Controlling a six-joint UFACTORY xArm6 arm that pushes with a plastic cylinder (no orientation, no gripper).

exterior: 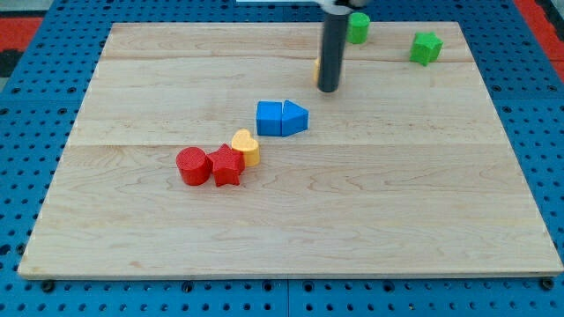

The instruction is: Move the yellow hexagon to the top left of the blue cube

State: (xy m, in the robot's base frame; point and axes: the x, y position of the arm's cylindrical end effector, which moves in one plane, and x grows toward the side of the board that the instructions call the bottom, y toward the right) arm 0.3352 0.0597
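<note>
The blue cube (269, 117) sits near the board's middle, touching a blue pointed block (295, 118) on its right. My rod comes down from the view's top, and my tip (328, 89) rests on the board up and to the right of the blue cube. A sliver of a yellow block (317, 68) shows at the rod's left edge; the rod hides most of it, so its shape cannot be made out. A yellow heart-shaped block (247, 146) lies below and left of the blue cube.
A red cylinder (191, 165) and a red star-shaped block (226, 165) sit side by side, touching the yellow heart. A green cylinder (357, 26) and a green star-shaped block (426, 47) stand at the board's top right. Blue pegboard (26, 132) surrounds the wooden board.
</note>
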